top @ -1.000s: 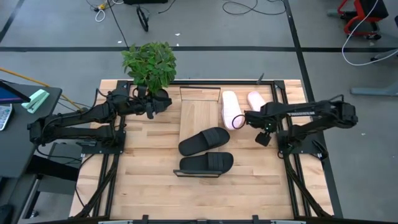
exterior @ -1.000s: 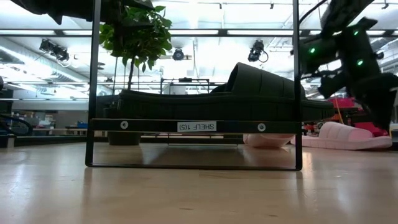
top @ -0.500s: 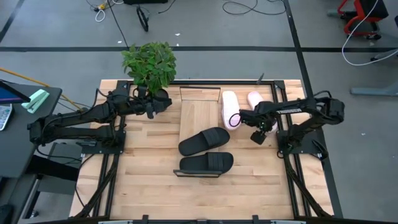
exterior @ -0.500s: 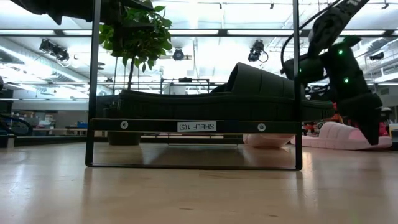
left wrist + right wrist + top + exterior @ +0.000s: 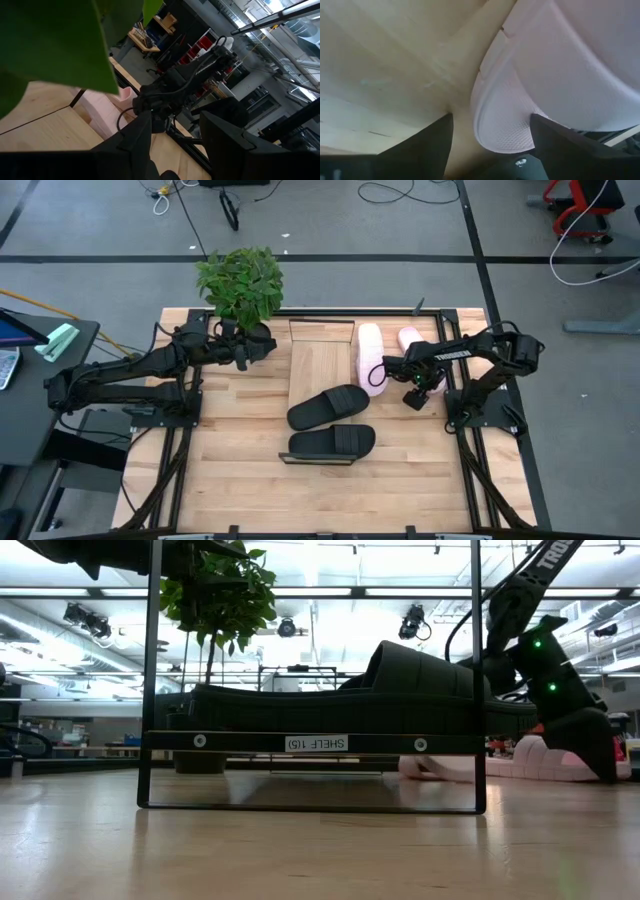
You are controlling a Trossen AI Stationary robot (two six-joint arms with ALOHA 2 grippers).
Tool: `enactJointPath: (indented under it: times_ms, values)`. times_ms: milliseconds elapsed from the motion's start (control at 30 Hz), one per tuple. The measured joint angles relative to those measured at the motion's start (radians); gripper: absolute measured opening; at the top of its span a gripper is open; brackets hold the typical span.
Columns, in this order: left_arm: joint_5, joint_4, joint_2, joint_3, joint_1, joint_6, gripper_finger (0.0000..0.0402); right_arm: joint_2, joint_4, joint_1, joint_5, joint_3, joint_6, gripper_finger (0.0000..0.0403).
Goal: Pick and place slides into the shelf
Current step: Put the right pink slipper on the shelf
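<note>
Two black slides lie on the shelf's (image 5: 318, 365) wood plank, one across its middle (image 5: 328, 406) and one at its near end (image 5: 333, 442). Two pale pink slides rest sole-down on the table to the right of the shelf's far half, one close beside it (image 5: 368, 352) and one farther right (image 5: 410, 340). My right gripper (image 5: 388, 370) is low at the farther pink slide's near end, open. In the right wrist view (image 5: 490, 145) that slide's rounded end (image 5: 502, 117) lies between the fingers. My left gripper (image 5: 262, 346) waits open by the plant pot. My right gripper's fingers stand on either side of the farther pink slide's rounded near end (image 5: 495, 100), coming from the table's right and slanting down. I cannot tell whether either finger (image 5: 555, 142) touches it. The slide lies flat on the table.
A potted plant (image 5: 240, 280) stands at the table's far left, by the left gripper. The low view looks through the shelf's black frame (image 5: 315, 743), with a black slide (image 5: 400, 690) on top. Bare table lies along the near edge.
My right gripper has moved toward the table's left and down, from beside the two pink slides to the near end of the one farther from the shelf. The left arm has kept still.
</note>
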Motion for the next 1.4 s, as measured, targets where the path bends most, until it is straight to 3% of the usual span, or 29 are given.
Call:
enactJointPath:
  times_ms: [233, 633, 867, 1133, 1400]
  values:
    - [0.000, 0.000, 0.000, 0.000, 0.000, 0.000, 0.0172, -0.005, 0.050, 0.000, -0.016, -0.037, 0.011, 0.0204]
    - [0.000, -0.005, 0.000, 0.000, 0.000, 0.000, 0.0173, -0.049, 0.057, 0.000, -0.053, -0.053, 0.094, 0.0025]
    - [0.000, -0.008, 0.000, 0.000, 0.000, 0.000, 0.0173, -0.139, 0.028, -0.001, -0.054, -0.058, 0.167, 0.0021]
    - [0.000, -0.024, 0.000, 0.000, 0.000, 0.000, 0.0173, -0.338, -0.063, -0.002, -0.076, -0.055, 0.321, 0.0020]
    - [0.000, -0.023, 0.000, 0.000, 0.000, 0.029, 0.0174, -0.538, -0.144, -0.001, -0.087, 0.068, 0.508, 0.0018]
